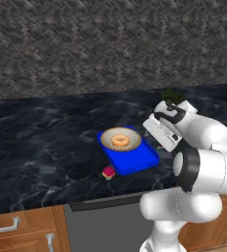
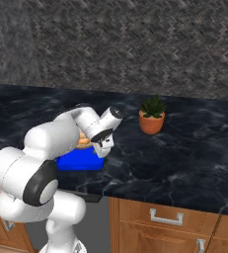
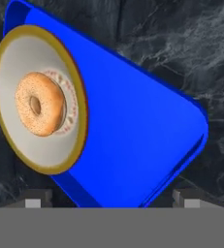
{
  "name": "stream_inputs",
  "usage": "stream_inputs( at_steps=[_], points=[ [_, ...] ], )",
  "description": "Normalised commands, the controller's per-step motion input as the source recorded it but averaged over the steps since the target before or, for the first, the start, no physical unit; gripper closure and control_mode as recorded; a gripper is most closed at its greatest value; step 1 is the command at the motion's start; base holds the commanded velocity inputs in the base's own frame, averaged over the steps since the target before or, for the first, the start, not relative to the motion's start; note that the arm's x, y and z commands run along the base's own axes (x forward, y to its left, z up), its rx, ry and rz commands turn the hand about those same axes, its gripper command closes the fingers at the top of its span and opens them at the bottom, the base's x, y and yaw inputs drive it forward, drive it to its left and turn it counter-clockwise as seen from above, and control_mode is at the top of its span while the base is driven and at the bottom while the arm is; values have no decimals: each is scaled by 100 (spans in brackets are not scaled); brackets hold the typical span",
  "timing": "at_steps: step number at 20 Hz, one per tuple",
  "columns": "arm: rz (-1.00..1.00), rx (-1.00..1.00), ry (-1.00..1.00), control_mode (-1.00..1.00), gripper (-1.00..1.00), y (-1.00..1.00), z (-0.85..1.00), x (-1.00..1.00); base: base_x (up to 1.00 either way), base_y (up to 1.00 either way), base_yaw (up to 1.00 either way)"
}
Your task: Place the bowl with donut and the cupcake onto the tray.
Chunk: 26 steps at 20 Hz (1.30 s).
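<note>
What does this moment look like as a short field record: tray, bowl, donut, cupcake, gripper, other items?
tray: blue, flat on the dark marble counter
bowl: on the tray, at its far end
donut: inside the bowl
cupcake: on the counter, just off the tray's near corner, not on the tray
gripper: open, empty, above the tray
other items: potted plant on the counter, apart from the tray
task left: cupcake not yet on tray

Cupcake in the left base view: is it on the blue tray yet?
No. The cupcake sits on the dark counter just off the tray's near corner, while the bowl with the donut is on it.
</note>
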Motion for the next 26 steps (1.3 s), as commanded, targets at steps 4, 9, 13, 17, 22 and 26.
stream_inputs(
  at_steps=[4, 9, 13, 17, 22, 26],
  points=[
    [30, -10, -3, -100, -100, 26, 19, -40, 0, 0, 0],
    [25, -11, -4, -100, -100, 63, 0, -5, 0, 0, 0],
    [4, -5, -9, -100, -100, 66, -6, -1, 0, 0, 0],
    [7, -14, 0, -100, -100, 52, 2, -1, 0, 0, 0],
    [22, -26, 0, -100, -100, 38, 11, -13, 0, 0, 0],
    [25, -33, 0, -100, -100, 19, 0, -4, 0, 0, 0]
  ],
)
